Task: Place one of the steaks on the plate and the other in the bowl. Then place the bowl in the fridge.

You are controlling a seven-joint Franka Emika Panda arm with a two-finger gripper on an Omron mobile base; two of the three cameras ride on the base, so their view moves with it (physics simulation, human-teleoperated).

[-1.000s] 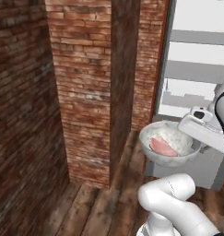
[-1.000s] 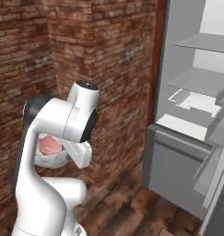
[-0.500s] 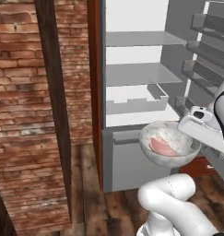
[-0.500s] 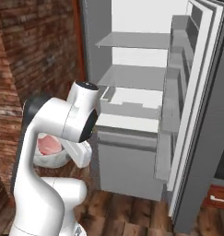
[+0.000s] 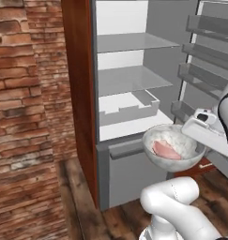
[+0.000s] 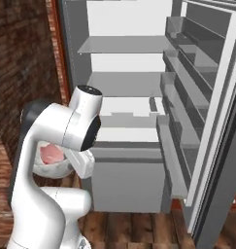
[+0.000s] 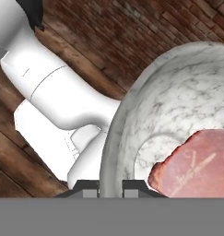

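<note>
The gripper (image 7: 109, 186) is pinching the bowl (image 7: 173, 115) rim between its jaws; a steak (image 7: 194, 163) is lying inside. Base views are showing the open fridge (image 5: 134, 84) ahead.

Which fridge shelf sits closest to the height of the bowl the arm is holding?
The lowest shelf, white, just above the closed drawer. The bowl with the steak hangs level with it; the two grey shelves lie higher.

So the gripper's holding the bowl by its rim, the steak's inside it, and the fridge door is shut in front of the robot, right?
Not quite. The fridge door is open, not shut: the left base view shows its bare shelves and the door bins swung out to the right. The rest holds: the gripper is shut on the rim of the bowl, and the steak lies inside it.
</note>
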